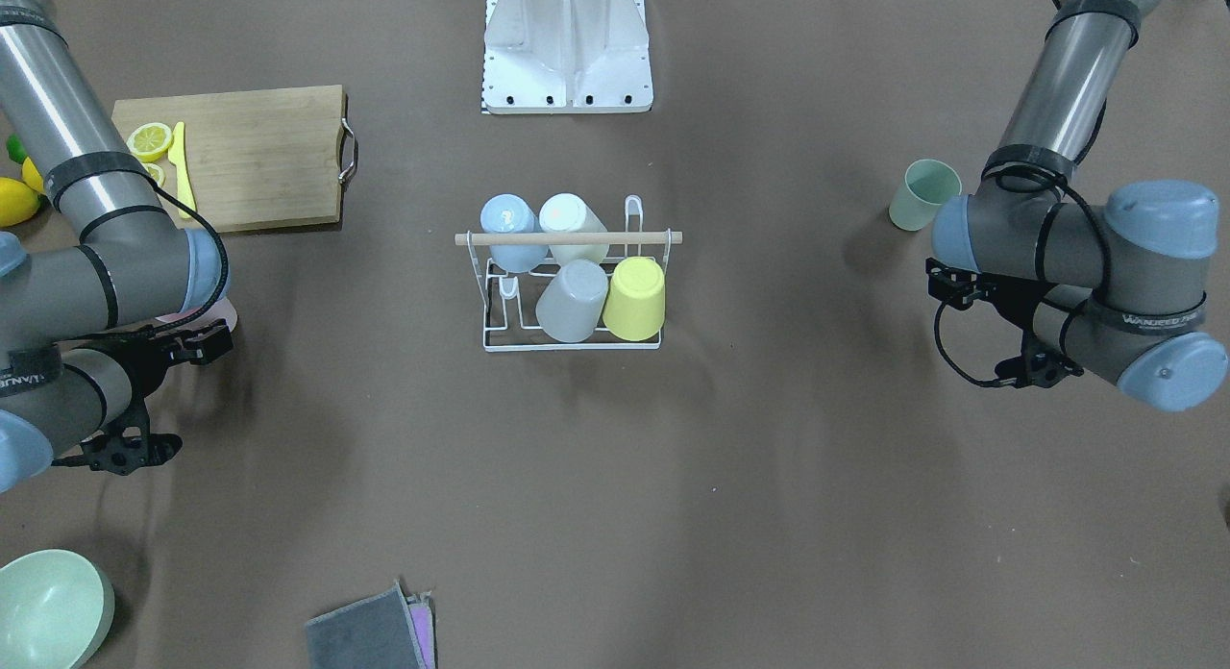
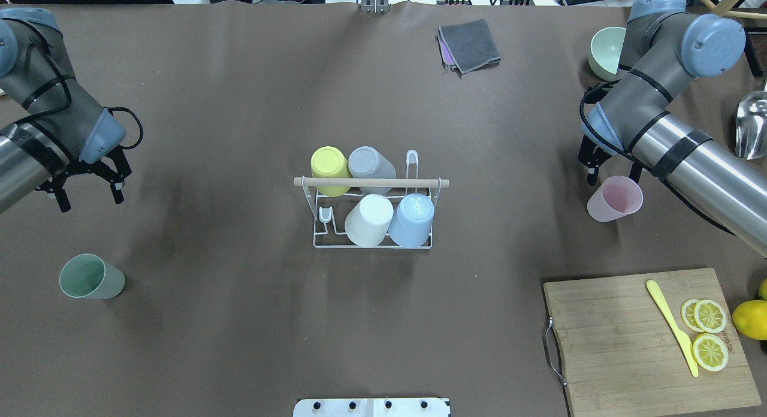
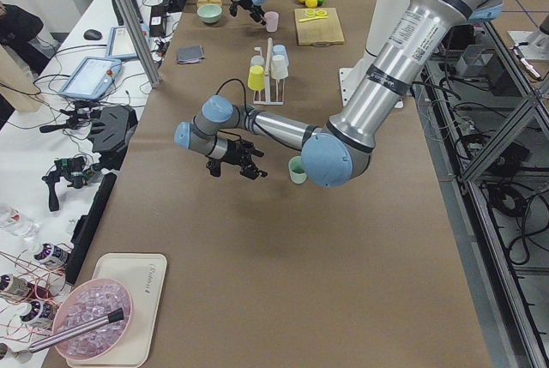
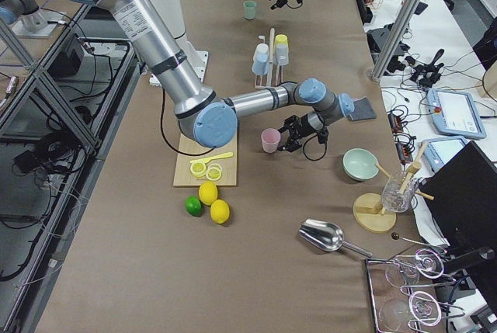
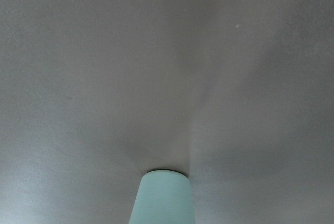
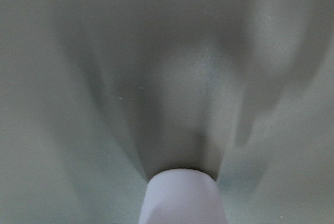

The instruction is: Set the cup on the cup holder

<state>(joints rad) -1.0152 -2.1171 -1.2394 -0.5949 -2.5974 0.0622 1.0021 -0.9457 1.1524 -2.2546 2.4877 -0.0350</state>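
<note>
The white wire cup holder [image 2: 319,240] with a wooden rod [image 2: 371,182] stands mid-table and also shows in the front view [image 1: 490,337]. It bears a yellow, a grey, a white and a blue cup upside down. A green cup [image 2: 90,277] stands on the table near my left gripper [image 2: 90,195], which is open, empty and hovers beyond the cup. The left wrist view shows the green cup [image 5: 162,198] at its bottom edge. A pink cup [image 2: 614,199] stands right in front of my open right gripper [image 2: 611,176], not held. The right wrist view shows the pink cup [image 6: 182,195] too.
A wooden cutting board [image 2: 623,345] with lemon slices and a yellow knife lies at the near right, with a whole lemon [image 2: 749,319] beside it. A green bowl [image 2: 605,48], a metal scoop [image 2: 752,126] and a grey cloth [image 2: 470,45] lie at the far side.
</note>
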